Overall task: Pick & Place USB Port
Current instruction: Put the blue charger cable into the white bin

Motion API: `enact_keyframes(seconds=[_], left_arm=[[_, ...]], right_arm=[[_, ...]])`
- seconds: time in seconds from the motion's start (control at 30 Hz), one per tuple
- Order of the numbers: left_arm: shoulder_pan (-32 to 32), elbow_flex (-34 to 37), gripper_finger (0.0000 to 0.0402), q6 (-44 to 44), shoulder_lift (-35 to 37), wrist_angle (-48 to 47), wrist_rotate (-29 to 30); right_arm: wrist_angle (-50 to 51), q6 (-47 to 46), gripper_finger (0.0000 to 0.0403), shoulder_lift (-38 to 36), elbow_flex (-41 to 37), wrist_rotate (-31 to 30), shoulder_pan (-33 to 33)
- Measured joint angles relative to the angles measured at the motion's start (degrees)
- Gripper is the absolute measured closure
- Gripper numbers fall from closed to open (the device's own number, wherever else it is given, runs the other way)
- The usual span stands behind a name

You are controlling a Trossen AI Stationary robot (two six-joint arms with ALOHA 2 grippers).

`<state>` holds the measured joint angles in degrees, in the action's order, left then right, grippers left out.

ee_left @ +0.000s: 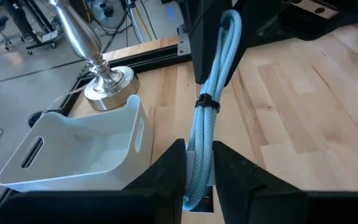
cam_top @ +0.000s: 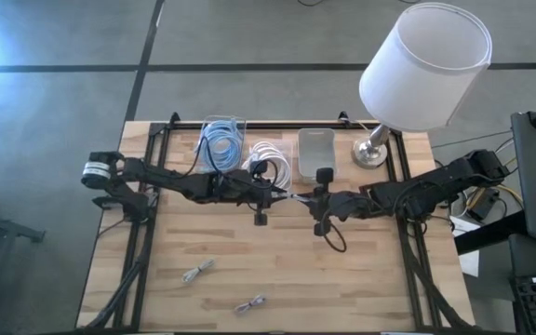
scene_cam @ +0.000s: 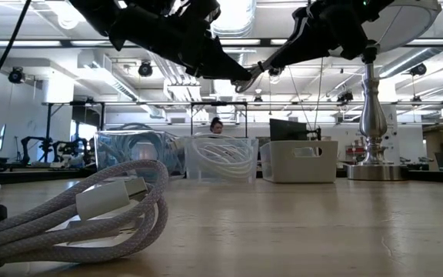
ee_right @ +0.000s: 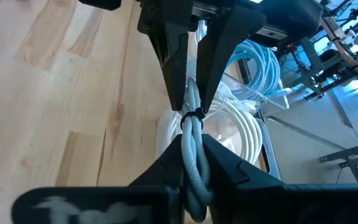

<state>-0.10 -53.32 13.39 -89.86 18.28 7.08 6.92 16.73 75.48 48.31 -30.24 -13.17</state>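
A light blue braided USB cable (ee_left: 211,81), bundled with a black tie (ee_left: 207,102), hangs in the air over the middle of the table between my two grippers. My left gripper (ee_left: 197,171) is shut on one end of it. My right gripper (ee_right: 191,165) comes from the opposite side and is shut on the other end. From above, the two grippers meet tip to tip, the left (cam_top: 287,194) and the right (cam_top: 305,199). In the low view they meet high above the tabletop, around the cable (scene_cam: 254,75). My left gripper pinches one end of the bundle (ee_left: 199,180) between its two fingers, coming roughly level from the table's left. The bundle runs straight on ahead of the fingers, clear of the table. My right gripper pinches the other end of the bundle (ee_right: 191,149), just short of the black tie (ee_right: 191,115), between its two fingers. It slants down from the table's right, fingers along the bundle. The bundle spans between both grippers, lifted clear.
At the back stand a clear bin of blue cables (cam_top: 223,140), a clear bin of white cables (cam_top: 270,160), a white bin (cam_top: 315,152) and a lamp (cam_top: 417,74). Two bundled cables (cam_top: 197,271) (cam_top: 249,303) lie near the front edge.
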Motion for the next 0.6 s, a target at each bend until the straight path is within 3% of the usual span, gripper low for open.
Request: enact_keyframes(seconds=[0.6], left_arm=[[0.00,0.09,0.0242,-2.95,0.00,-1.29,0.69]], right_arm=[[0.28,-0.39,0.0373,0.02,0.00,-0.28,0.07]])
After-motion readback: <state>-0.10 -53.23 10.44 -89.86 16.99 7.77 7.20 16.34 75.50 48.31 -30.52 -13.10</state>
